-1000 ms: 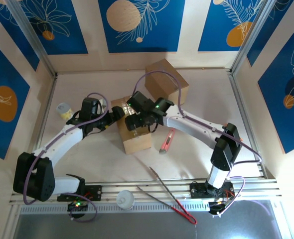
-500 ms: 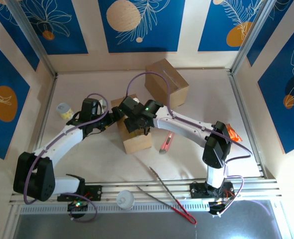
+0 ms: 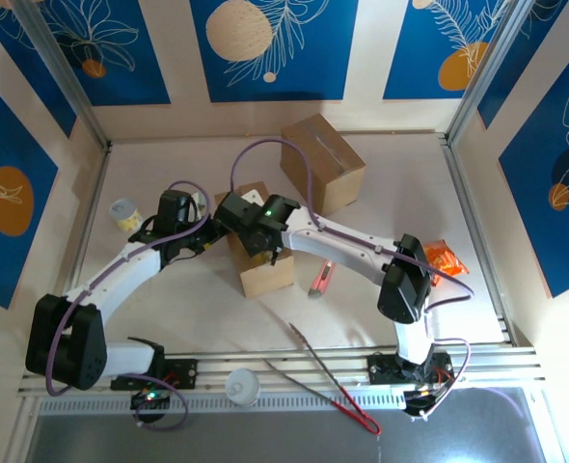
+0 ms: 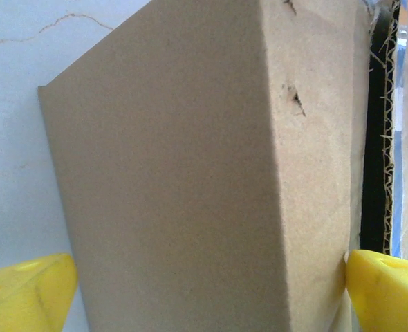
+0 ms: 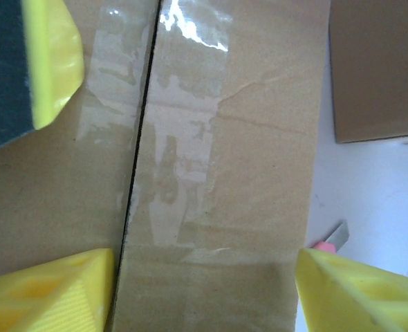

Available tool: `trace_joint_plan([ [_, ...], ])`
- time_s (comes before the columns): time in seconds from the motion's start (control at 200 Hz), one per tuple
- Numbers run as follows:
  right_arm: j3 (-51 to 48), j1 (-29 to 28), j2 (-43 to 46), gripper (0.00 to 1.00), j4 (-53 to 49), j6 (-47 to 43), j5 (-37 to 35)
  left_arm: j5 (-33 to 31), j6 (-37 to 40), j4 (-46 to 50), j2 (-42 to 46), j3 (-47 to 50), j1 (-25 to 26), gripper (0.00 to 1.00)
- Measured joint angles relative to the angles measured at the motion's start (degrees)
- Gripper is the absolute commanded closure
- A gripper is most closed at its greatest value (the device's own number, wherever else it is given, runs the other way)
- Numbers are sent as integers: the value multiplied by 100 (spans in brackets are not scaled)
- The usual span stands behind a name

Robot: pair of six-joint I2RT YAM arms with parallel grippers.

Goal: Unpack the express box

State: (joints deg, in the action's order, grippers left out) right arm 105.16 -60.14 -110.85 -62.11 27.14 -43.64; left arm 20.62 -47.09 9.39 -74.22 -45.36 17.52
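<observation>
Looking at the express box (image 3: 268, 275) parked roughly mid-table (image 3: 169, 164), a plain brown corrugated thing wedged between both arms. Got the left pincer (image 4: 204, 297) spread about as wide as possible and straddling one narrow end, one yellow fingertip (image 4: 387, 290) pressed against the box edge, the other just beside the opposite wall with a sliver of table between, so bracketing rather than clamping by the look of it. Probably there to stop the box sliding during work on the lid. Then the right pincer (image 5: 204, 297) hovering straight over the lid, partly open, gripping nothing, fingertips either side of the taped seam (image 5: 138, 173). Guessing at lining up for a flap edge or the tape. Worth noting the clear packing tape (image 5: 183, 138): glossy, wrinkled, patchy, laid along a dark slit between the flaps, so possibly cut already, can't say for sure. Matte, slightly fuzzy cardboard otherwise, with a couple of small nicks on the side wall, plus frayed fluting and stringy fibres along the raw edge in the left wrist view. Also spotted a pink utility knife (image 3: 320, 278) lying on the table just right of the box, and a bigger taped box (image 3: 323, 162) farther back, well apart. Lid not up, nothing out, so early days on the unpacking
</observation>
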Motion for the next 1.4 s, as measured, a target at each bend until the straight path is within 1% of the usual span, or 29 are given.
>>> trace_joint_plan([
  [0.22,387,-192,-326,36,-393,85,-514,37,0,-2,-26,0,0,2],
  [0.545,769,-223,-658,44,-879,188,-1071,42,7,0,-26,0,-2,1],
  [0.87,1368,-374,-1209,50,-1700,411,-1982,68,120,85,-26,-11,-66,1],
  [1.07,1497,-382,-1390,63,-2002,566,-2350,190,243,157,-26,-11,-114,1],
  [1.115,1510,-382,-1412,70,-2039,570,-2391,208,258,175,-26,-11,-125,1],
  [1.205,1526,-380,-1425,87,-2087,544,-2452,273,267,197,-24,-22,-142,1],
  [1.301,1547,-365,-1423,100,-2135,461,-2636,299,299,216,-22,-37,-166,0],
  [1.401,1558,-339,-1410,100,-2083,251,-2669,334,382,337,-22,-111,-192,0],
])
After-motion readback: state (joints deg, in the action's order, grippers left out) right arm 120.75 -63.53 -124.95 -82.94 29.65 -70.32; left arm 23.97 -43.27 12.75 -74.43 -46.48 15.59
